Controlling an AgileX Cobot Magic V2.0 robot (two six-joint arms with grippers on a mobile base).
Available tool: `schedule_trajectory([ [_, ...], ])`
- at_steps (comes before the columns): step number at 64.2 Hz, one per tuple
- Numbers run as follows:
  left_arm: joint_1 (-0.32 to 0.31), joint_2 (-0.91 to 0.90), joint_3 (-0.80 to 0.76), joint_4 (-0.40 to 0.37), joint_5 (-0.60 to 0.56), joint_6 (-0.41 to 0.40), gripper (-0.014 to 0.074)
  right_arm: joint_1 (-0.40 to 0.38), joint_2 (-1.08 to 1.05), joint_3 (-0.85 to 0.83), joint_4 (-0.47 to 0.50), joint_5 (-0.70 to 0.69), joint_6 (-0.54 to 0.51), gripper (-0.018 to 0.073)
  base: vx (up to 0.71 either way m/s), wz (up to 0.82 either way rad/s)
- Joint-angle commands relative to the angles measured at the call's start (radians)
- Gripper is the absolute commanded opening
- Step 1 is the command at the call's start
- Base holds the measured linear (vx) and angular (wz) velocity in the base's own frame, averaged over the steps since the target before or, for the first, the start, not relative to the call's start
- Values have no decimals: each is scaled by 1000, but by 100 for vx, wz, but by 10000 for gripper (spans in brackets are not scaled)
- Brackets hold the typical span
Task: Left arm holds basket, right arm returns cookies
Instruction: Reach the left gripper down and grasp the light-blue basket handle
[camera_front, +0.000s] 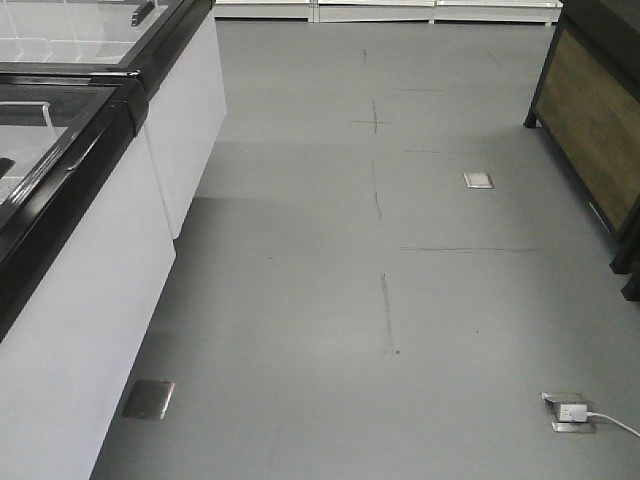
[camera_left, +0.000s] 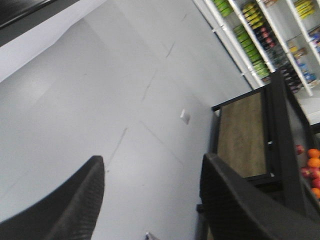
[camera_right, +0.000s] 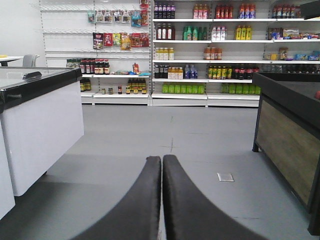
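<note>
Neither basket nor cookies shows in any view, so which arm is nearer I cannot tell: the left gripper (camera_left: 152, 161) hangs spread (nothing in it) over grey floor (camera_left: 100, 100), the right gripper (camera_right: 162, 160) pressed together, empty, facing shelves (camera_right: 200, 50) at the frame's top.

Only the gripper fingers of the robot show, in the two wrist views. The left gripper (camera_left: 152, 159) has two broad matte-black fingers (camera_left: 70, 205), each covered in a fine, dimpled, mesh-like texture. One has a rounded upper edge. The other looks thicker and blockier, with a squarer corner. The right gripper (camera_right: 161, 159) has two dark charcoal fingers (camera_right: 140, 200), wide at the base and tapering in a gentle curve to narrow, rounded tips. Their surface is too blurred to tell its texture.
</note>
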Motion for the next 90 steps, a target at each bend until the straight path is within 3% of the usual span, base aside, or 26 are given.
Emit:
schedule_trajectory([
  [1, -3, 48, -124, -26, -13, -10, 398, -5, -12, 3, -2, -72, -4, -8, 0, 0],
  [12, 83, 145, -305, -31, 179, 20, 398, -5, -12, 3, -2, -71, -4, -8, 0, 0],
  [22, 213, 224, -461, -68, 371, 185, 398, -5, -12, 3, -2, -71, -4, -8, 0, 0],
  [26, 286, 259, -522, -130, 440, 296, 398, -5, -12, 3, -2, -72, -4, -8, 0, 0],
  [38, 526, 363, -645, -424, 599, 627, 398, -5, -12, 3, -2, -72, -4, -8, 0, 0],
  [57, 884, 434, -668, -759, 564, 762, 398, -5, -12, 3, -2, -72, -4, -8, 0, 0],
  [63, 967, 482, -668, -939, 574, 846, 400, -5, -12, 3, -1, -72, -4, -8, 0, 0],
  [69, 1020, 548, -668, -1128, 603, 950, 415, -5, -12, 3, -1, -75, -4, -8, 0, 0],
  [75, 1042, 595, -668, -1259, 610, 1031, 445, -5, -12, 3, -1, -75, -4, -8, 0, 0],
  [90, 1039, 709, -668, -1389, 567, 1101, 487, -5, -12, 3, -1, -75, -4, -8, 0, 0],
])
